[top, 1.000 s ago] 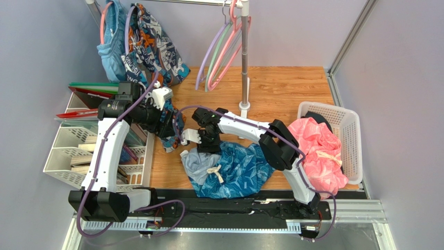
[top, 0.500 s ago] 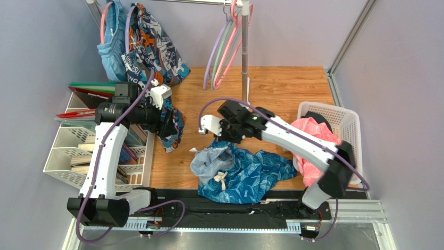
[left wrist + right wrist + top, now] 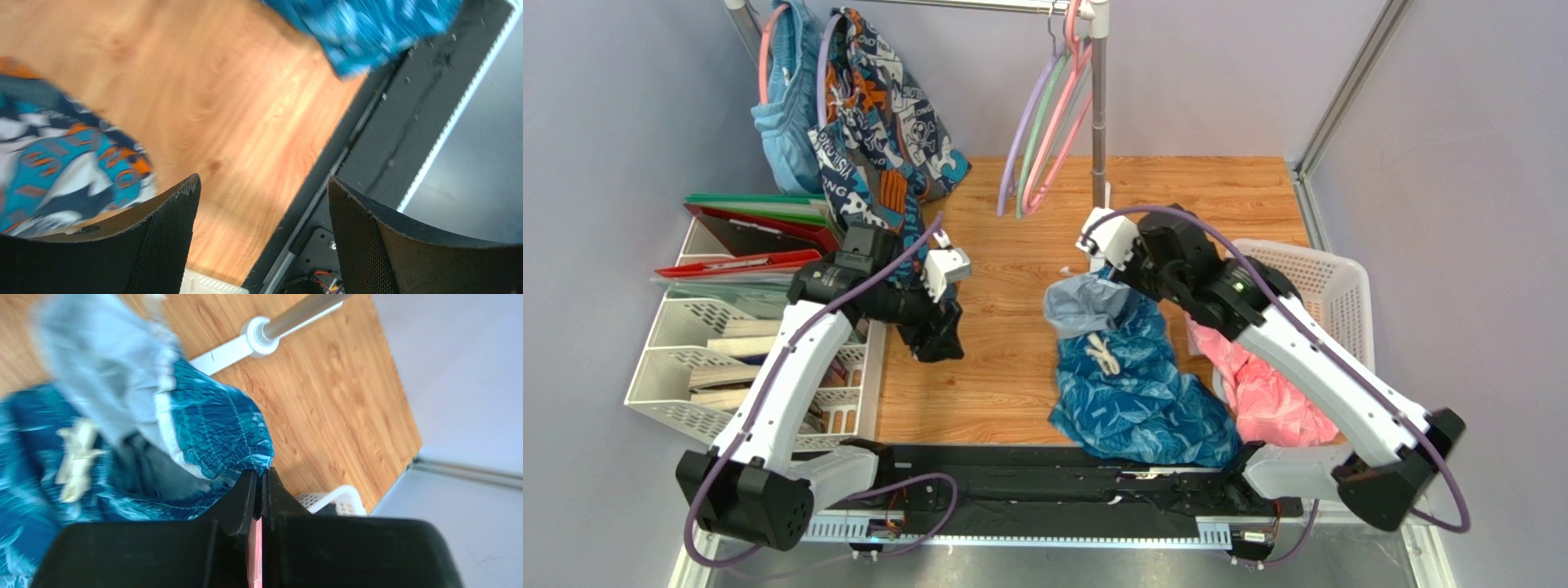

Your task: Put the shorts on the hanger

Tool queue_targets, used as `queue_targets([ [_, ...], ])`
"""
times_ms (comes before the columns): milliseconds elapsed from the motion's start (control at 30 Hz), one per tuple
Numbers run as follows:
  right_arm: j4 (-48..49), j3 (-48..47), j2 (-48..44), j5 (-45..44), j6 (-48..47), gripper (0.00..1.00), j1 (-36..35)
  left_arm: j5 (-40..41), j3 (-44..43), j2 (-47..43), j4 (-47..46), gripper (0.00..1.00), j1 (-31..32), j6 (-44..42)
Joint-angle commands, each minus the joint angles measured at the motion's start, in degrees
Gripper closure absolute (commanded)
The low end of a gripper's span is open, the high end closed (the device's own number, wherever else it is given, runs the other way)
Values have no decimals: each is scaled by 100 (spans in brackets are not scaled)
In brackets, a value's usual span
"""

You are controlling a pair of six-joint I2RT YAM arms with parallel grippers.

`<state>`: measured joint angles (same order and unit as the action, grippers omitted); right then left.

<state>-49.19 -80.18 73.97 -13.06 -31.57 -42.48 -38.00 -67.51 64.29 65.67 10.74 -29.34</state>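
Right gripper (image 3: 260, 478) is clamped tight on the waistband of the shorts (image 3: 1130, 380). They dangle right under it, with the lower end bunched on the table (image 3: 1014, 392). Just past the fingertips is the rack pole (image 3: 1098, 110). Further out, the hanger (image 3: 1024, 135) is up on the rail, well apart from the shorts. Left gripper (image 3: 264, 180) is spread wide with nothing in it, and a cartoon-print garment (image 3: 61, 165) sits off beside one finger.
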Motion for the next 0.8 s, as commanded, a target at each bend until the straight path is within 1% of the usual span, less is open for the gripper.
queue_targets([
  [0,743,728,-1407,460,-568,100,-50,-583,351,310,-511,21,183,-257],
  [33,779,863,-1638,636,-717,100,-50,-769,343,399,-581,22,183,-213],
  [67,710,986,-1849,1151,-980,100,-50,-962,352,504,-686,24,183,-160],
  [100,483,1057,-2313,1513,-1165,100,-59,-1381,343,688,-739,25,183,-46],
  [133,420,1249,-2552,1787,-1324,100,-50,-1577,352,760,-827,25,183,68],
  [167,384,1364,-2824,2329,-1725,100,-50,-1762,387,821,-1132,25,183,234],
  [200,305,1461,-3071,2621,-1930,100,-59,-2094,457,926,-1318,25,183,619],
  [233,218,1557,-3517,2946,-2158,100,-59,-2219,475,988,-1737,25,183,823],
  [267,51,1558,-3678,3585,-2456,100,-59,-2316,501,1032,-1968,24,183,1034],
  [300,-324,1532,-3819,3826,-2885,100,-67,-2430,571,1120,-2188,24,183,1453],
  [333,-520,1506,-4047,4011,-3064,100,-68,-2466,615,1147,-2573,23,191,1597],
  [367,-739,1445,-4136,4196,-3205,100,-68,-2502,685,1173,-2759,23,191,1711],
  [400,-1246,1418,-4232,4232,-3545,100,-68,-2441,877,1147,-2953,22,244,1913],
  [467,-1793,1513,-4565,4163,-3873,100,-68,-2161,1054,1103,-3452,21,384,2046],
  [500,-2214,1584,-4715,4136,-4239,100,-68,-1681,1151,1103,-3603,20,602,2107],
  [533,-2357,1698,-4873,4101,-4391,100,-59,-1467,1178,1120,-3901,20,709,2186],
  [567,-2437,1803,-5275,4083,-4532,100,-67,-1352,1196,1173,-4052,20,797,2370],
  [667,-2508,2217,-5936,3987,-5025,100,-68,-1219,1213,1454,-4614,20,1087,2897],
  [767,-2455,2402,-6184,3864,-5184,100,-68,-1228,1118,1945,-4818,21,1570,3110],
])
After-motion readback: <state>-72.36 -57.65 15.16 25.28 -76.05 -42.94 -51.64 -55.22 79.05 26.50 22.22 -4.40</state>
